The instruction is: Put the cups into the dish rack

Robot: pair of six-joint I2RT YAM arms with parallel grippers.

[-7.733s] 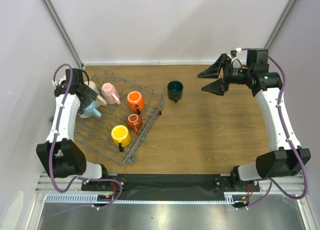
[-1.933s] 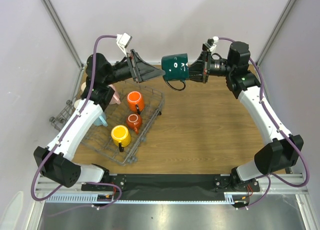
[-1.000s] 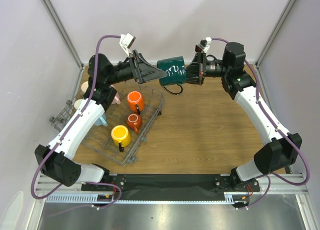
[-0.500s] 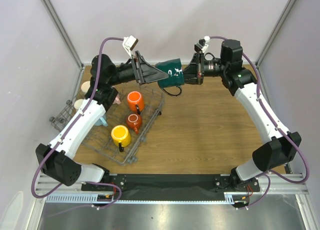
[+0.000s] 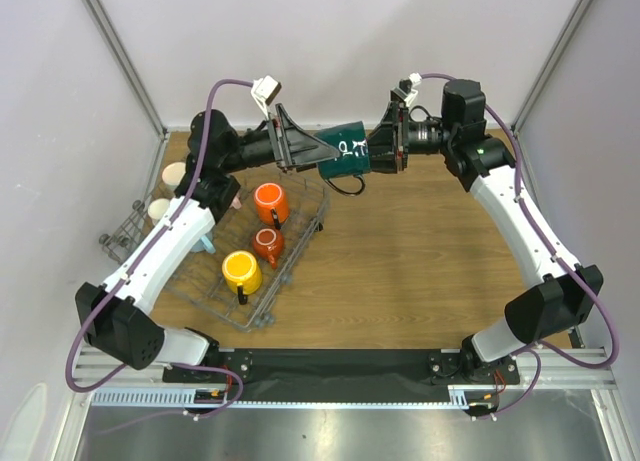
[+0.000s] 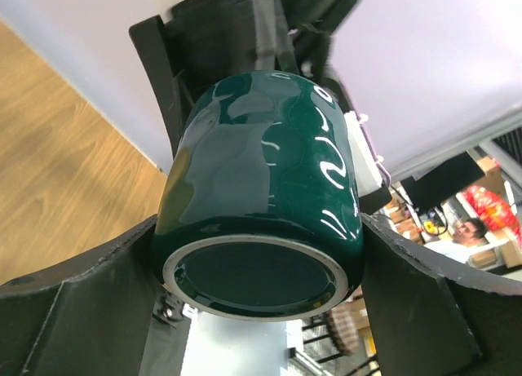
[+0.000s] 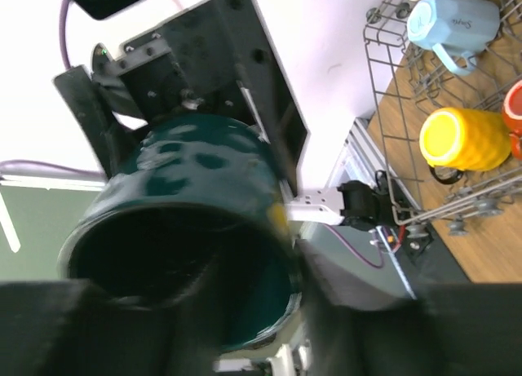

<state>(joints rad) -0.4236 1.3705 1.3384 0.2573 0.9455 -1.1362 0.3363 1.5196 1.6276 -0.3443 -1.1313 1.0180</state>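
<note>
Pale walls close in behind a wooden bench (image 5: 420, 271). Above its far edge the dark green mug (image 5: 345, 146) hangs on its side in mid-air between the two arms. The left hand (image 5: 318, 149) has come round the mug's base and now grasps it by the sides. The right hand (image 5: 385, 149), clenched on the rim a second ago, has parted its fingers and released. The mug looks handed over, ready for loading. The dish rack (image 5: 288, 271) lies below and to the left, holding the orange mug (image 5: 270, 201), small red mug (image 5: 267, 243) and yellow mug (image 5: 241, 271). Its far right corner seems free. Bare bench to the right gives the right arm room to back away, but the rear wall is close.
</note>
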